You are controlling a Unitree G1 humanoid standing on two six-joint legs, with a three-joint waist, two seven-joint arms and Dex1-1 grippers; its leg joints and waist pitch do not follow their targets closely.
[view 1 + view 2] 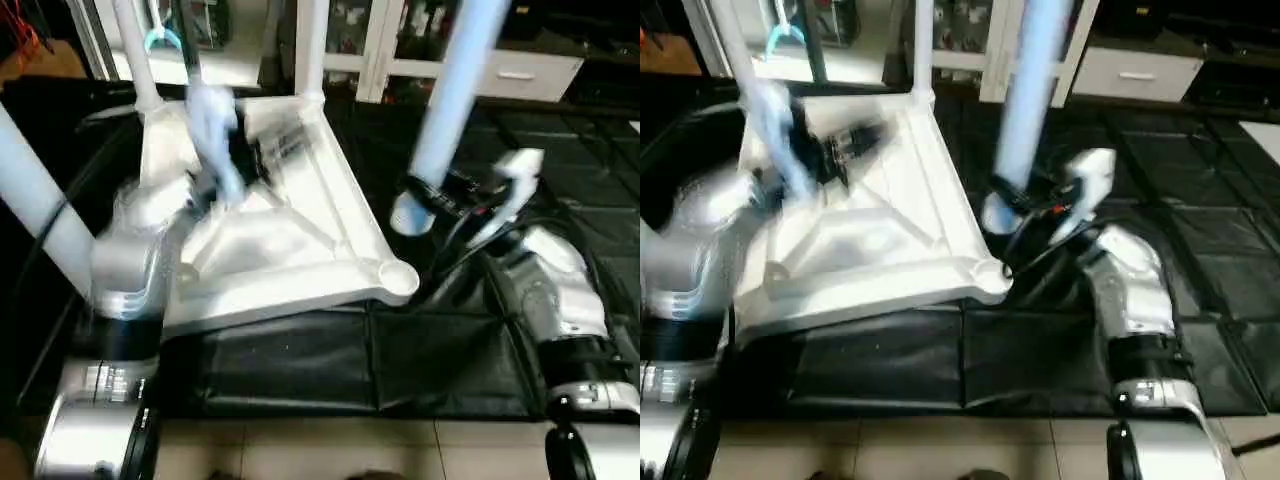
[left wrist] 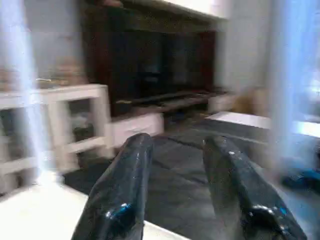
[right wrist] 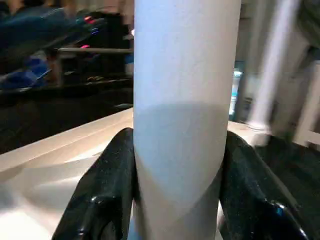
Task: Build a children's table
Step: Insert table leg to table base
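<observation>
right gripper [image 3: 177, 200] clamps a white table leg [image 1: 455, 100] beside the tabletop's empty corner socket [image 1: 397, 275]; left gripper [image 2: 187, 195], seen from its wrist, gapes empty.

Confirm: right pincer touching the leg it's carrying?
Touching. The right wrist view shows both black fingers pressed flush against the white leg, one on each side, no gap. The left eye view agrees: the right pincer clamps that leg near its lower end.

White square table top [image 1: 290, 240] underside up on black mat, three legs standing in corner sockets, fourth leg [image 1: 445, 110] tilted beside its empty near corner socket [image 1: 398, 275]
</observation>
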